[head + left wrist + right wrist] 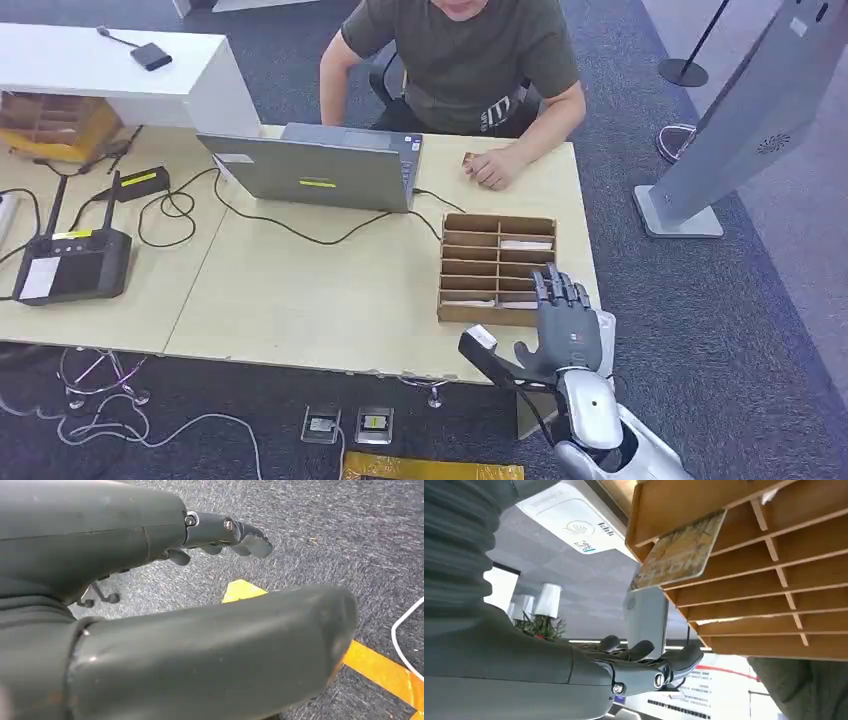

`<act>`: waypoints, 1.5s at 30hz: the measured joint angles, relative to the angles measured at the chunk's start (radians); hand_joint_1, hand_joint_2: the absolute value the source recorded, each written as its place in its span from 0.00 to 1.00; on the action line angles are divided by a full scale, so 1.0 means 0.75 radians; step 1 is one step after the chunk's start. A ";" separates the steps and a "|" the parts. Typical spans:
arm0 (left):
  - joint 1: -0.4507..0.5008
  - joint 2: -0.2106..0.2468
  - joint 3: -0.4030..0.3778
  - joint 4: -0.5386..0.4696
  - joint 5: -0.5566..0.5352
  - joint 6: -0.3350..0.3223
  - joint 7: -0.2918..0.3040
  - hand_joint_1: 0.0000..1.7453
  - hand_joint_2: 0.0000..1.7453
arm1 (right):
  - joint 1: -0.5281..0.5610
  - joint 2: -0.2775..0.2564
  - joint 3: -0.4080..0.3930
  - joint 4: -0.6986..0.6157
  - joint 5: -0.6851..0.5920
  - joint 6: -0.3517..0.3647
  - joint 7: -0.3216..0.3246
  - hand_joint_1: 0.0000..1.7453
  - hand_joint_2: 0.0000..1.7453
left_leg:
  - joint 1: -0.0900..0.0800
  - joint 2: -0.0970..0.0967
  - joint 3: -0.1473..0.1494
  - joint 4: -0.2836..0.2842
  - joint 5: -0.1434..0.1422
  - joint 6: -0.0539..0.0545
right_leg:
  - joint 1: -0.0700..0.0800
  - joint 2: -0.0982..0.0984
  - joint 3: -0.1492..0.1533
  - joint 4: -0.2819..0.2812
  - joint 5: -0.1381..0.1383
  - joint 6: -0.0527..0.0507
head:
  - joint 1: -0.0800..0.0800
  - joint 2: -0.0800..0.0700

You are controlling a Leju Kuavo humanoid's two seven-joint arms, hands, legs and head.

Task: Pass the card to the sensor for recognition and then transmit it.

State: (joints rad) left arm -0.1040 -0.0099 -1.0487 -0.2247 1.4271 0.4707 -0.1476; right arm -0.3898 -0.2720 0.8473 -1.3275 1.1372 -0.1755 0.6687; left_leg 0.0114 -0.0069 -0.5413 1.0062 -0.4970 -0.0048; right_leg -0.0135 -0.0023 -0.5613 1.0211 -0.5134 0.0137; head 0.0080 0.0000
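Note:
A wooden slotted box stands on the table's near right part, with pale cards lying in some slots. In the right wrist view a patterned card sticks out of one slot of the box, and a white sensor pad with a contactless mark lies beside it. My right hand is raised at the box's near right corner, fingers apart and holding nothing; its fingers are near the card but apart from it. My left hand hangs over the carpet, empty, fingers loosely extended.
A person sits across the table, one hand resting near a grey laptop. Black devices and cables cover the left of the table. A grey kiosk stands right of it. Yellow floor tape lies below the left hand.

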 joint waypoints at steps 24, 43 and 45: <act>-0.001 0.001 -0.046 0.000 -0.052 -0.032 0.003 0.00 0.00 | -0.048 0.022 -0.037 0.172 0.076 -0.016 -0.026 0.00 1.00 | 0.000 0.000 0.000 0.000 0.000 0.000 | 0.000 0.000 0.000 0.000 0.000 0.000 | 0.000 0.000; -0.001 0.004 -0.056 0.000 -0.053 -0.040 0.003 0.00 0.00 | -0.057 0.043 -0.046 0.224 0.088 -0.018 -0.052 0.00 1.00 | 0.000 0.000 -0.001 0.000 0.000 0.000 | 0.000 0.000 0.000 0.000 0.000 0.000 | 0.000 0.000; -0.001 0.005 -0.056 0.000 -0.053 -0.049 0.003 0.00 0.00 | -0.072 0.050 -0.040 0.223 0.092 -0.008 -0.088 0.00 1.00 | 0.000 0.000 0.000 0.000 0.000 0.000 | 0.000 0.000 0.000 0.000 0.000 0.000 | 0.000 0.000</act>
State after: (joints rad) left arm -0.1050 -0.0061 -1.0910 -0.2247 1.3874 0.4338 -0.1457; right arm -0.4435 -0.2346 0.8171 -1.1605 1.2062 -0.1813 0.6024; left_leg 0.0114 -0.0068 -0.5414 1.0062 -0.4970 -0.0048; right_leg -0.0135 -0.0023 -0.5614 1.0212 -0.5133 0.0137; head 0.0084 0.0000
